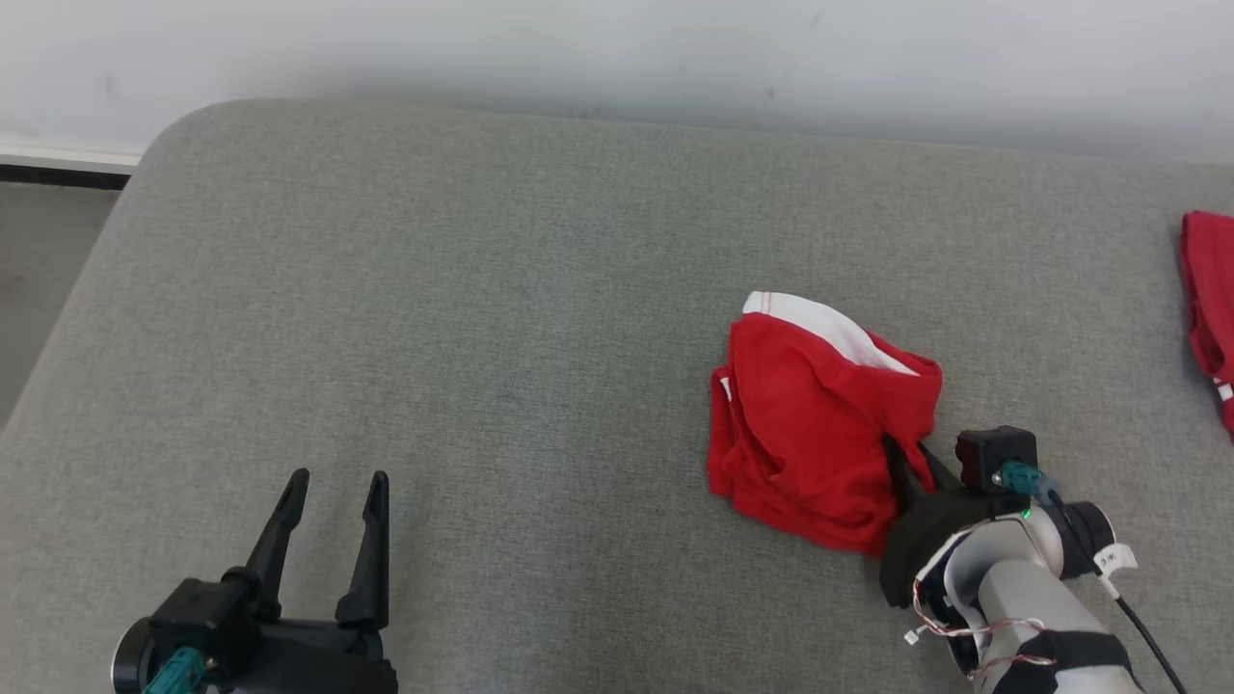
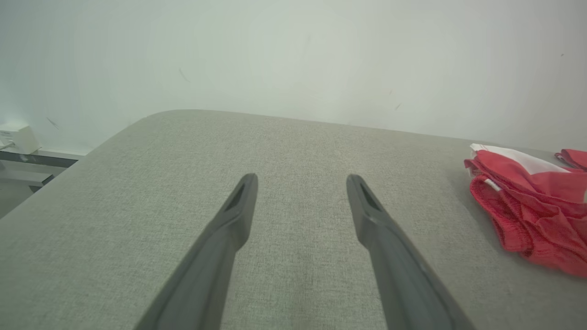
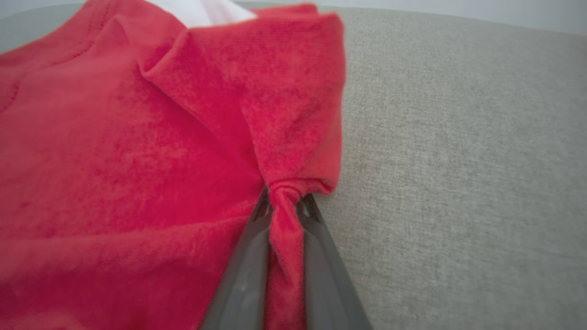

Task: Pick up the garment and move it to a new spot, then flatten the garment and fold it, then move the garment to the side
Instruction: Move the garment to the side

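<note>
A crumpled red garment (image 1: 805, 419) with a white band lies right of centre on the grey cushion (image 1: 482, 318). My right gripper (image 1: 906, 455) has its fingers pushed into the garment's near right edge. In the right wrist view the right gripper (image 3: 285, 201) is shut on a pinched fold of the garment (image 3: 160, 137), the cloth bunched between the two fingers. My left gripper (image 1: 333, 482) hovers open at the lower left with nothing between its fingers. In the left wrist view the left gripper (image 2: 300, 181) points across bare cushion, with the garment (image 2: 532, 206) off to its right.
A second red cloth (image 1: 1210, 308) lies at the cushion's far right edge. A pale wall (image 1: 617, 48) runs behind the cushion. The cushion's rounded left corner drops to the floor (image 1: 39, 280). Bare grey cushion spreads between the two grippers.
</note>
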Controlling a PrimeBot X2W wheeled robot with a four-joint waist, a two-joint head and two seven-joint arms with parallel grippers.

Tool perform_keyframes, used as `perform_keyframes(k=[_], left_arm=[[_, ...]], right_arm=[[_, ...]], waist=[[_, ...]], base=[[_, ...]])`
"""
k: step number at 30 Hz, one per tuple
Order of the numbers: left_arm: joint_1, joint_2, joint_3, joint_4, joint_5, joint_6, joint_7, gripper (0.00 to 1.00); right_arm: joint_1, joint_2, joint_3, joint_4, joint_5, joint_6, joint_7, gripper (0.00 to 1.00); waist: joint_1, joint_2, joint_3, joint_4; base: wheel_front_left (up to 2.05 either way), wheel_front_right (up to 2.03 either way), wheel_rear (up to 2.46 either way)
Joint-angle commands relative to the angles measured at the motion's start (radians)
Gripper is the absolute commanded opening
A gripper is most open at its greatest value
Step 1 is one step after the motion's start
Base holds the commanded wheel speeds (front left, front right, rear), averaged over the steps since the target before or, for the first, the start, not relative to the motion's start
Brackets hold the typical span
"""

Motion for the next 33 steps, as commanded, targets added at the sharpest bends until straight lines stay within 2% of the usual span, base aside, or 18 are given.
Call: perform_keyframes(k=[1, 7, 12, 18, 22, 29, 33], left_arm=[[-0.016, -0.001, 0.002, -0.002, -0.007, 0.001, 0.001, 1.0], [-0.061, 0.001, -0.012, -0.033, -0.019, 0.001, 0.0, 1.0], [-0.123, 0.025, -0.031, -0.067, -0.036, 0.001, 0.0, 1.0], [-0.174, 0.07, -0.024, -0.112, -0.055, 0.001, 0.001, 1.0], [-0.186, 0.11, -0.009, -0.147, -0.063, 0.001, 0.001, 1.0], [-0.158, 0.163, 0.0, -0.222, -0.062, 0.001, 0.001, 1.0], [-0.146, 0.178, 0.013, -0.259, -0.062, 0.001, 0.0, 1.0]], right_arm=[[-0.009, -0.012, 0.014, 0.023, -0.006, -0.003, 0.003, 0.0], [-0.143, -0.084, 0.129, -0.003, -0.031, -0.003, 0.01, 0.0], [-0.271, -0.186, 0.24, -0.071, -0.023, -0.003, 0.062, 0.0], [-0.387, -0.326, 0.296, -0.208, 0.031, -0.003, 0.141, 0.0], [-0.424, -0.421, 0.277, -0.343, 0.082, -0.003, 0.203, 0.0], [-0.4, -0.528, 0.194, -0.521, 0.133, -0.003, 0.33, 0.0], [-0.387, -0.57, 0.139, -0.571, 0.155, -0.003, 0.385, 0.0]], waist=[[0.0, -0.0001, 0.007, -0.012], [0.0, -0.0001, 0.087, -0.064], [0.0, -0.0001, 0.208, -0.129], [0.0, -0.0001, 0.342, -0.209], [0.0, -0.0001, 0.412, -0.276], [0.0, -0.0001, 0.454, -0.359], [0.0, -0.0001, 0.468, -0.384]], base=[[0.0, 0.0, 0.0], [0.0, 0.0, 0.0], [0.0, 0.0, 0.0], [0.0, 0.0, 0.0], [0.0, 0.0, 0.0], [0.0, 0.0, 0.0], [0.0, 0.0, 0.0]])
